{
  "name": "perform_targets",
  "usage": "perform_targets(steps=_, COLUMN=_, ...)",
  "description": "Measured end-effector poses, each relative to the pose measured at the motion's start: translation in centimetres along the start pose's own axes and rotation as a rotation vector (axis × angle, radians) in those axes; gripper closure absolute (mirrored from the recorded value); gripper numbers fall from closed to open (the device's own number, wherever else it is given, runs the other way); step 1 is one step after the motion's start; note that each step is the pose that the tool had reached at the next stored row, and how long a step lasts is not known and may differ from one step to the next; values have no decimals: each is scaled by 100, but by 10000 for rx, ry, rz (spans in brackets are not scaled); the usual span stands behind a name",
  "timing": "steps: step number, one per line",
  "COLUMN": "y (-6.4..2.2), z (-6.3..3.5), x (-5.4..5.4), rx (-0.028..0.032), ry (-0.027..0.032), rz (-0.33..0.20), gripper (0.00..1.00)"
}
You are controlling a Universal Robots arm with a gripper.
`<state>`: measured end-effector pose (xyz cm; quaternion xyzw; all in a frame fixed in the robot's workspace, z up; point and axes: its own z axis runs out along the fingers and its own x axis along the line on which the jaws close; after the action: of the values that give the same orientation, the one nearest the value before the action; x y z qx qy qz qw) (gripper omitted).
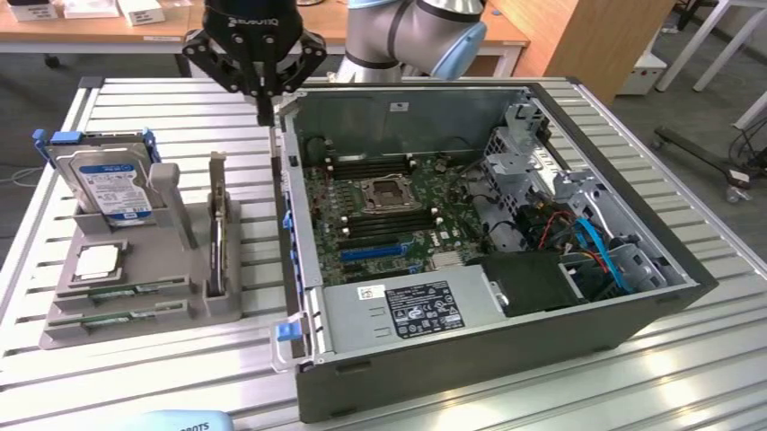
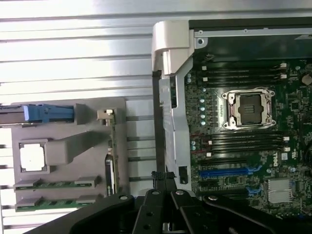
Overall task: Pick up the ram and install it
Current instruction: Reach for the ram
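1. above the far corner of the open computer case [image 1: 480, 359], at about eleven o'clock in the exterior view, the pincer [image 1: 264, 115] hangs from the arm with its tips pointing down near the case's side wall.
2. its fingers are pressed together with nothing between them. the wrist view shows the pincer [image 2: 165, 178] the same way, tips meeting just beside that wall.
3. the ram [image 1: 126, 290] lies in the grey tray [image 1: 228, 310] on the desk [image 1: 156, 377], beside the case on the exterior view's left. two green sticks sit in parallel grooves at the tray's near end, one just behind the other, both untouched.
4. from the pincer the ram lies toward seven o'clock in the exterior view, well apart. it is left of the upright card [image 1: 215, 224] and just on the near side of the square silver chip [image 1: 96, 262].
5. each stick's long axis runs roughly nine to three o'clock in that view. that looks close to parallel with the black memory slots [image 1: 365, 164] on the board inside the case.
6. only one arm is at work, so the reach is its alone. judging by the layout, the pick has not begun, and the slots look empty as far as i can tell.
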<state>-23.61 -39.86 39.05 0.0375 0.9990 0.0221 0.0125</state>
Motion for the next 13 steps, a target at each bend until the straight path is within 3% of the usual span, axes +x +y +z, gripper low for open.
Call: perform_targets(steps=13, y=-28, z=-2, x=376, rx=0, ry=1, rz=-1, gripper=90)
